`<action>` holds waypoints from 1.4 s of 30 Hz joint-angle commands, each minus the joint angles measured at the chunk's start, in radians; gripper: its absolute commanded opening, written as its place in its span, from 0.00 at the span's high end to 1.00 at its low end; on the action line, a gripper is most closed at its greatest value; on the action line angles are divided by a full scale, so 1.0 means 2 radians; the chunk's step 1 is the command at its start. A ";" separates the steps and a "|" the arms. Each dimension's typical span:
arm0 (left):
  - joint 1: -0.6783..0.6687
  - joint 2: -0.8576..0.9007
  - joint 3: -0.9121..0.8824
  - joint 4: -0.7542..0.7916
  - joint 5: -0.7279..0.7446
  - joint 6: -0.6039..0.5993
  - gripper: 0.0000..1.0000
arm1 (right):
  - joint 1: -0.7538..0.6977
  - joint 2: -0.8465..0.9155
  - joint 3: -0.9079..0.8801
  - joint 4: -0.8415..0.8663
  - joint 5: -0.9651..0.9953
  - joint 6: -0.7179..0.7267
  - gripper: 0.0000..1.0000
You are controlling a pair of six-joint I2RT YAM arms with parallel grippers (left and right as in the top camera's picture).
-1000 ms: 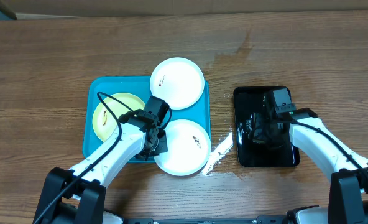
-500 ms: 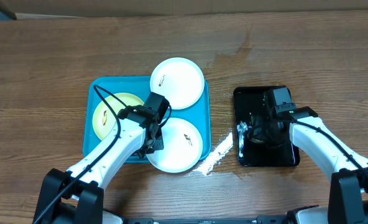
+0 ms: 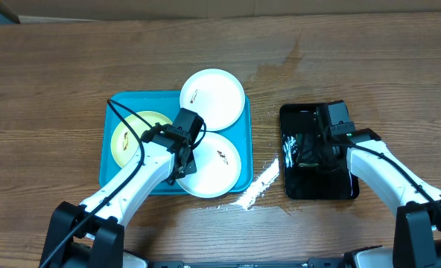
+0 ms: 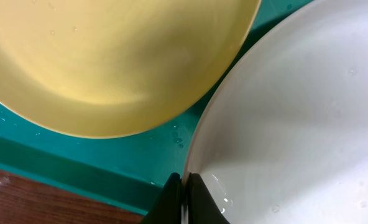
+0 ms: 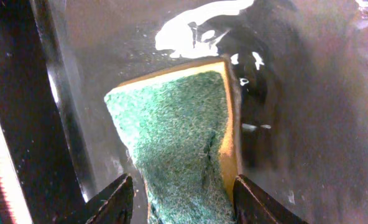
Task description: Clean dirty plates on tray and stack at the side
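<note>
Nearest the robot, the left gripper point(image 4: 184, 183) is pinching the rim of the near white plate point(image 3: 217, 167), its fingers closed tight on the edge. This plate is lying at 5 o'clock on the tray point(image 3: 124, 102) and overhanging its near rim. At 9 o'clock the yellow plate point(image 3: 131, 145) is lying flat inside the tray, just beside the white one.

At 3 o'clock of the tray, past a white streak point(image 3: 259, 182) on the table point(image 3: 56, 74), the right gripper point(image 5: 183, 193) is hanging over the black tray point(image 3: 295, 186). Its jaws are standing apart around the sponge point(image 5: 178, 124), green side up, with a gap showing on one side, so it is gripping nothing.

Farthest, the far white plate point(image 3: 213, 100) is sitting at 1 o'clock, overhanging the far rim.

Progress, as judged: the task is looking barely begun. Each plate is showing a small dark smear, no plate is lying off the tray, and no stack is forming at the side. Wiping and stacking are both remaining for all of them.

Count: three plates (two white, one yellow), two trays, one sponge, one streak.
</note>
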 commanded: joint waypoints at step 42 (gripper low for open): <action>0.001 -0.007 0.009 -0.007 0.004 -0.010 0.96 | -0.003 0.037 0.015 0.024 0.022 -0.031 0.63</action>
